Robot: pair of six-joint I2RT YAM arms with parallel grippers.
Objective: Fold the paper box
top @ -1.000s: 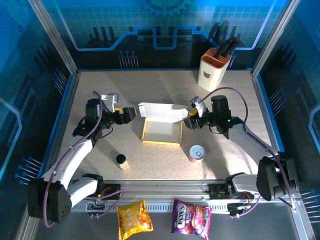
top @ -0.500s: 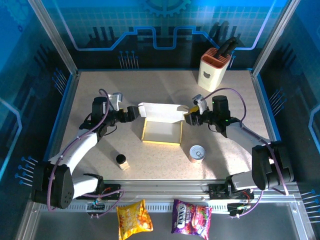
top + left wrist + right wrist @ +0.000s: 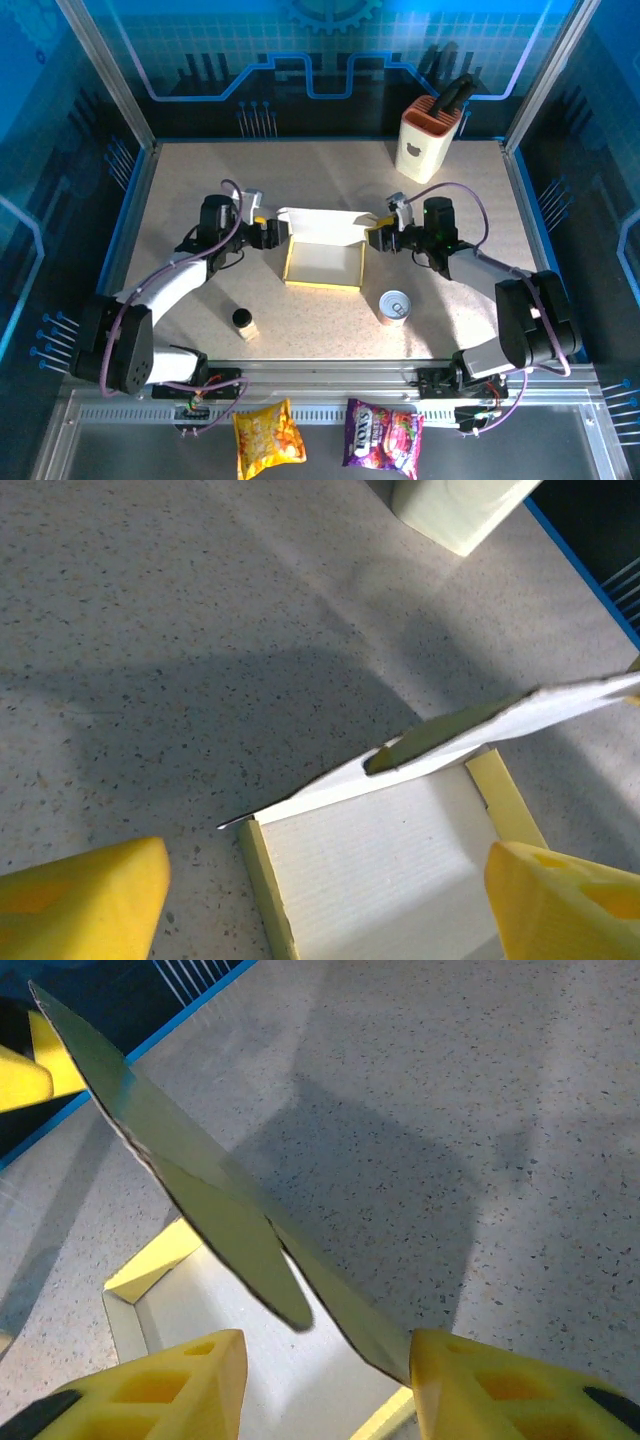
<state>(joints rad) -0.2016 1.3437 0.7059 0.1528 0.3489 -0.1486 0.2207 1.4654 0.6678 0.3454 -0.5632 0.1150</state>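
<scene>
At the left tool point(image 3: 271, 232): wide open, clamped on nothing. Straight ahead, between its yellow fingers point(image 3: 85, 900): the left end of the paper box point(image 3: 323, 265), flat on the speckled worktop point(image 3: 200, 180), grey-white inside facing up, yellow rim round the sides. Along the far side of the box, a rear flap point(image 3: 320, 225) raised on edge, stretching from just ahead of this tool across to the other. No contact between flap and either finger, judging from the left wrist view. Farther out beyond the flap: a cream knife block point(image 3: 430, 140) with an orange top, well apart.

At the right tool point(image 3: 379, 238): partly open, facing the left one across the box. Between its fingers, the right end of the flap, thin edge slanting down and reaching the inner corner of one finger point(image 3: 500, 1395); touching or just short, cannot tell. Clear gap to the other finger, so not pinched. Directly below and ahead of the fingers: the grey-white floor of the box.

On the near side of the right tool, toward the arm bases: an upright tin can point(image 3: 396, 305), apart from the box. On the near side of the left tool: a small dark-lidded jar point(image 3: 243, 321), well apart from the box. Past the near edge of the worktop: a yellow snack bag point(image 3: 268, 435) beside a purple-red snack bag point(image 3: 383, 437).
</scene>
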